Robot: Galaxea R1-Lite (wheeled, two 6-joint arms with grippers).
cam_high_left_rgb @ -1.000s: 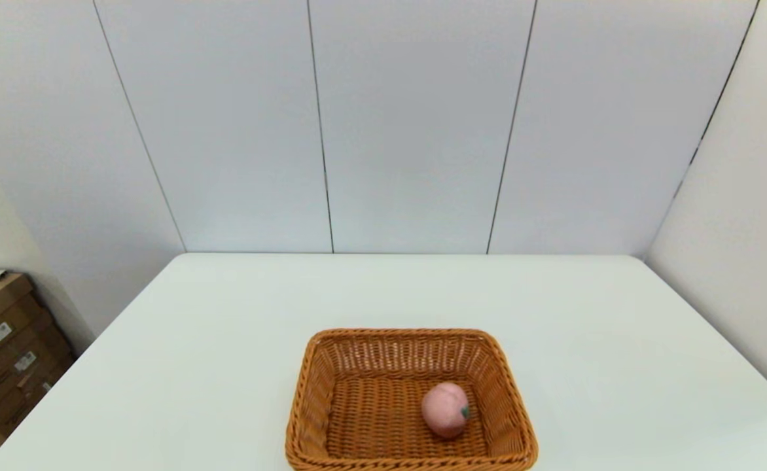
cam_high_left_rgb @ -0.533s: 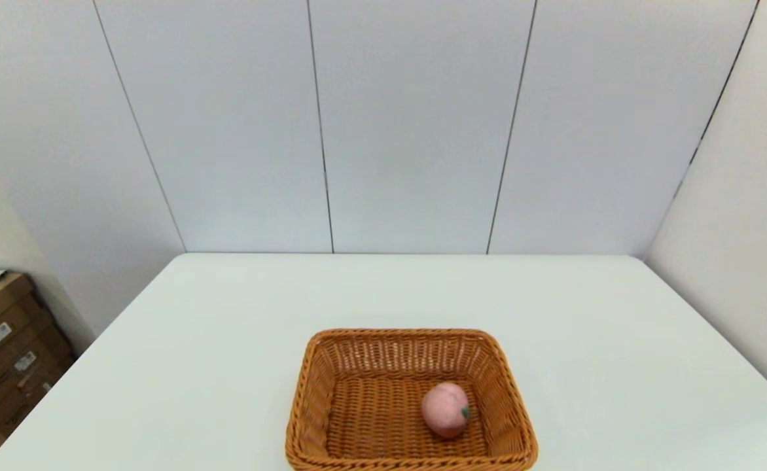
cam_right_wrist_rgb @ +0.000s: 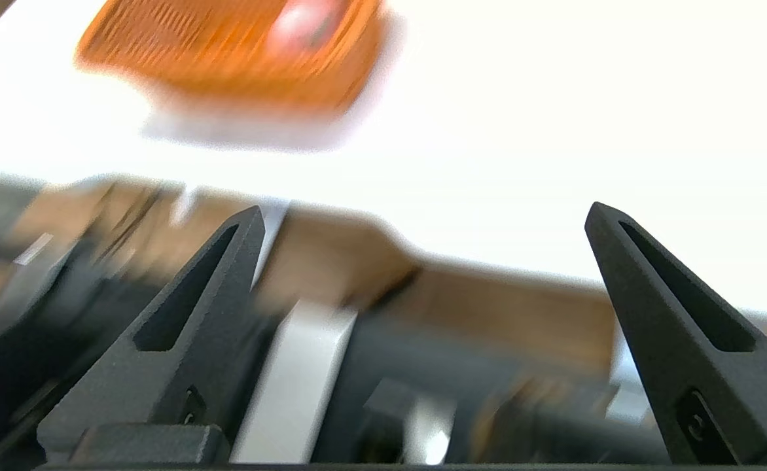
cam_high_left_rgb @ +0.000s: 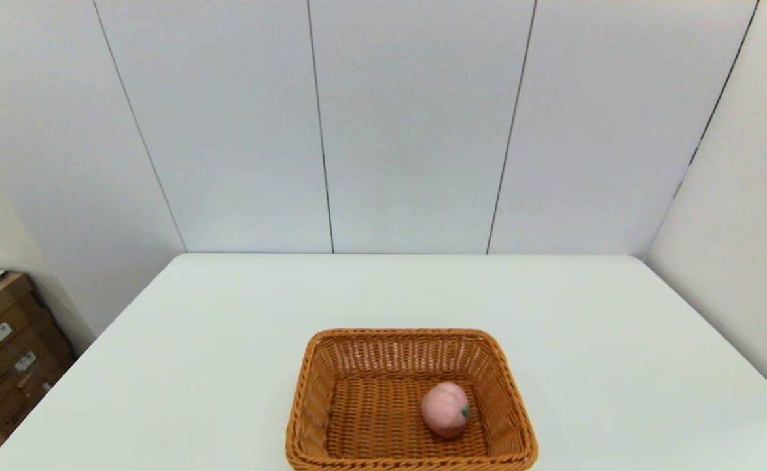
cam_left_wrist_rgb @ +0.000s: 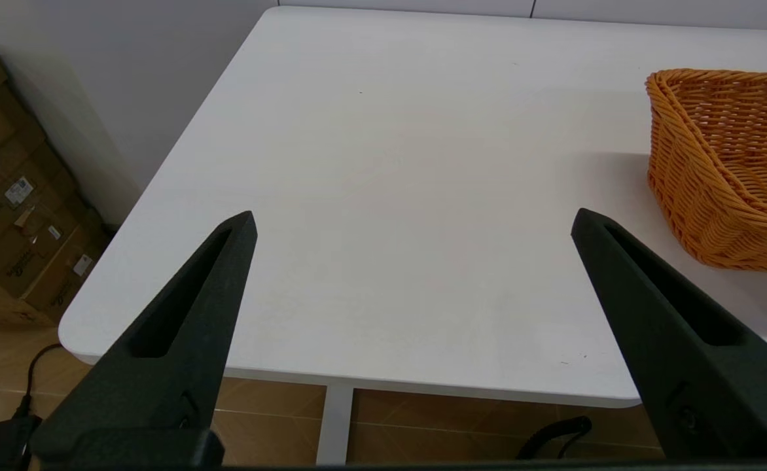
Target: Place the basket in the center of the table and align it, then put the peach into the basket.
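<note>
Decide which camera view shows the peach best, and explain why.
The head view: the peach lies whole and sharp inside the basket. The right wrist view shows only a pink smear; the left wrist view shows none.

In front of me, the table (cam_high_left_rgb: 226, 340) is carrying the basket (cam_high_left_rgb: 305, 399), which is sitting near the table's near edge, roughly centred between its left and right sides. The basket's long sides are running parallel to the table's near edge, and its front rim is touching the bottom border of my view. The peach (cam_high_left_rgb: 445, 409) is lying inside the basket, on the woven floor, toward the right wall, with its green stem mark facing right. Cardboard boxes (cam_high_left_rgb: 4, 353) are standing on the floor beyond the table's left edge. White wall panels (cam_high_left_rgb: 410, 131) are rising behind the table.
</note>
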